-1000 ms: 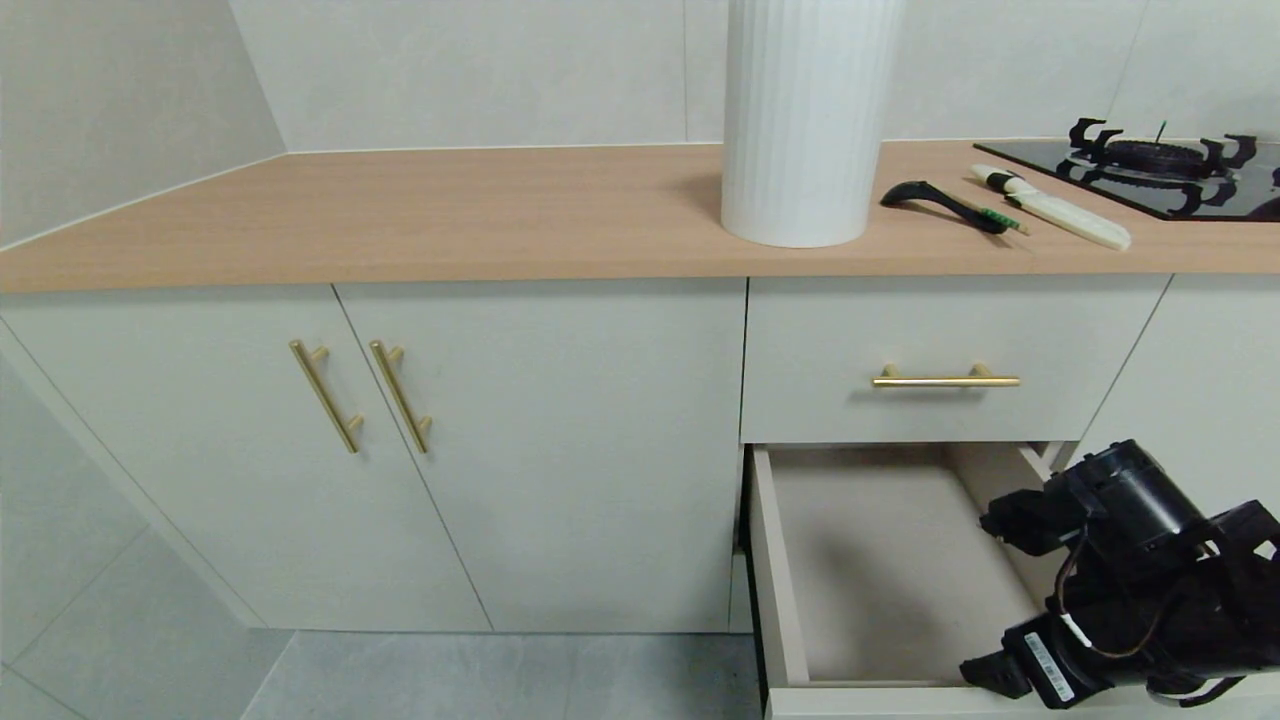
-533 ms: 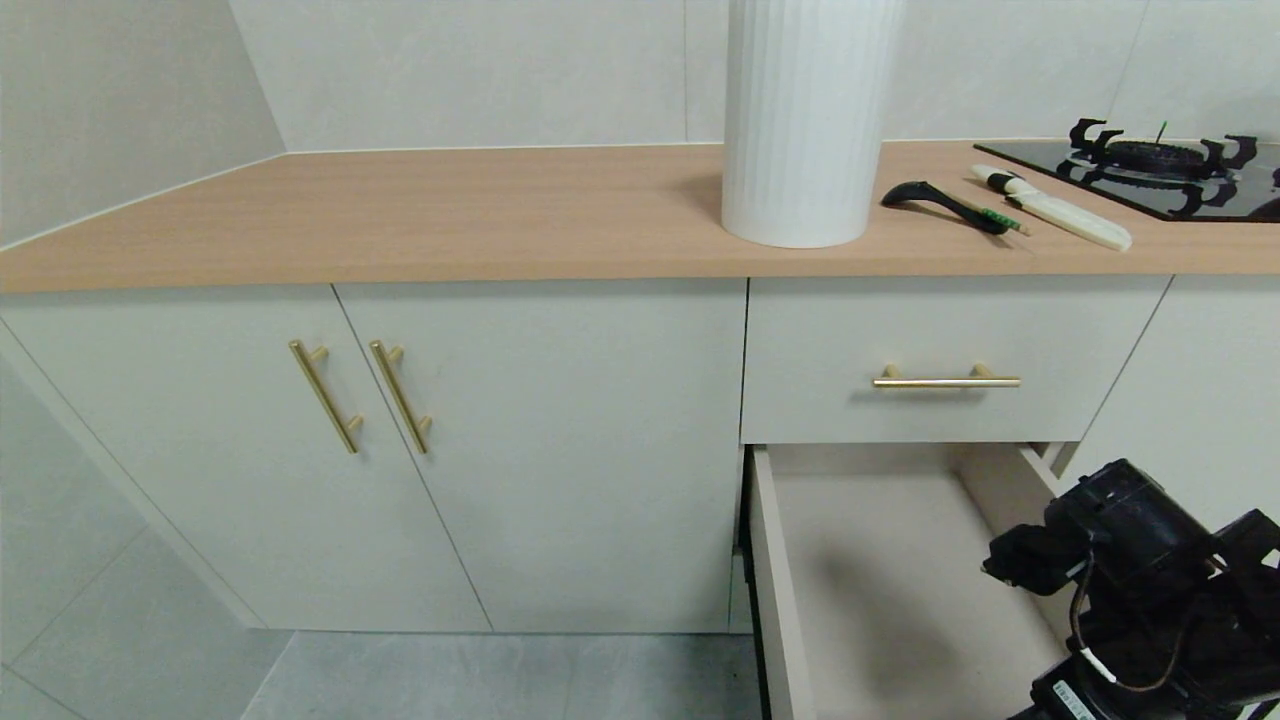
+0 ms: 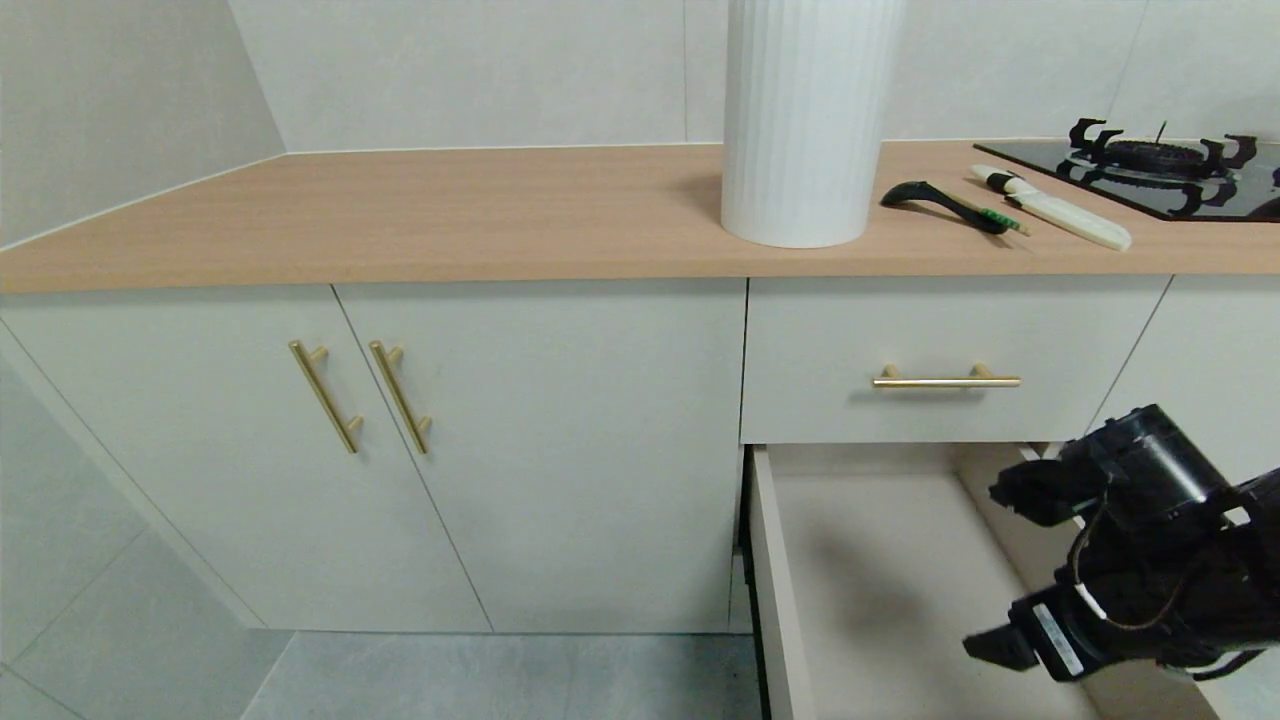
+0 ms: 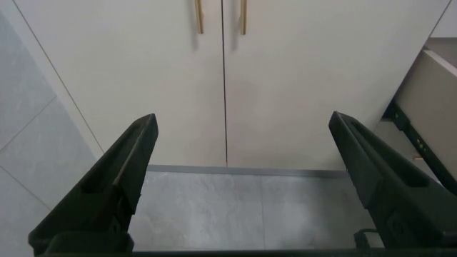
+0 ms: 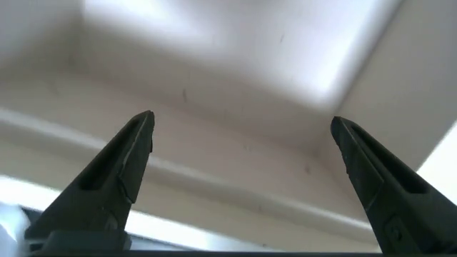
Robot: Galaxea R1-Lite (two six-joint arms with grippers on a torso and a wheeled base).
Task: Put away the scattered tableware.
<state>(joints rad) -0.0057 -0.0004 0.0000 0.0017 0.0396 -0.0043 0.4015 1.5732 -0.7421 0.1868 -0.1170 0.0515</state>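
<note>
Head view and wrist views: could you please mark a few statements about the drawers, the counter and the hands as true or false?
1. The lower drawer is pulled open. True.
2. The upper drawer is open too. False: the upper drawer is shut.
3. The white knife lies on the counter near the stove. True.
4. The right hand grips the black utensil. False: the right hand is open and empty; the black utensil lies on the counter.
5. The left hand is open, facing the cabinet doors. True.
</note>
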